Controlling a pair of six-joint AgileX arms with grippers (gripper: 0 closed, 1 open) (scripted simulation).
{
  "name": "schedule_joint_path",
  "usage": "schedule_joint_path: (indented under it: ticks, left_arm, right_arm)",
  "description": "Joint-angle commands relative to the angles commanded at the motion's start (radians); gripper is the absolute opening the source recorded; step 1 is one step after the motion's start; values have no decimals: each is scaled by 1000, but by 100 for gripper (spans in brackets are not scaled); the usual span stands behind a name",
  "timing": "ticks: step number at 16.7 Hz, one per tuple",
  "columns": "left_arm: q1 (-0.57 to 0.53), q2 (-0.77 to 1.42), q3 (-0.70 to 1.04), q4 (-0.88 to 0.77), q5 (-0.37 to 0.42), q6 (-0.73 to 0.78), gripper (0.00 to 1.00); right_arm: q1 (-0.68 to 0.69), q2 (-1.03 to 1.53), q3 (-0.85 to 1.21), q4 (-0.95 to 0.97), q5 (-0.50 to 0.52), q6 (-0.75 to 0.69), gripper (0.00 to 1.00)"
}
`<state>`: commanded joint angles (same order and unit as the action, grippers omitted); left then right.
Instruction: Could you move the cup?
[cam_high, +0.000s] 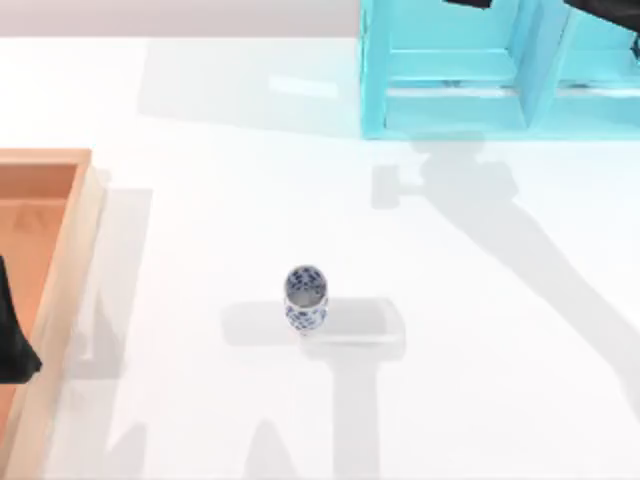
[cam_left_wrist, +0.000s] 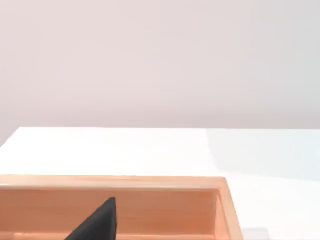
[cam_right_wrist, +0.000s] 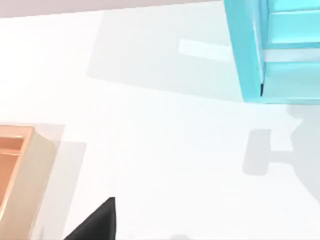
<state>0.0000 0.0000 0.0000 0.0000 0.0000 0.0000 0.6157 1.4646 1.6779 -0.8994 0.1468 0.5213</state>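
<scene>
Near the middle of the white table (cam_high: 200, 200) stands one cup (cam_high: 305, 297), upright, a small handleless cylinder of white porcelain look with a dense blue floral pattern; I see its open mouth from above. It is well apart from the two other things. One is a shallow wooden tray (cam_high: 60, 240), pale orange with a smooth raised rim, far to the cup's left at the table edge. The other is a turquoise rack (cam_high: 450, 110) of flat painted boards with two open bays, beyond the cup and to its right. My left arm (cam_high: 12, 345) hangs over the tray as a dark shape; my right arm (cam_high: 610, 10) sits above the rack. I cannot tell how far either gripper is open, nor that either holds anything.
</scene>
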Motion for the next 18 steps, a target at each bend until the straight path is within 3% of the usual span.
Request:
schedule_joint_path:
  ticks: [10, 18]
  left_arm:
    - [0, 0, 0, 0, 0, 0, 100]
    - [0, 0, 0, 0, 0, 0, 100]
  right_arm:
    - [206, 796, 667, -520, -55, 285, 100]
    - [244, 1005, 842, -658, -64, 359, 100]
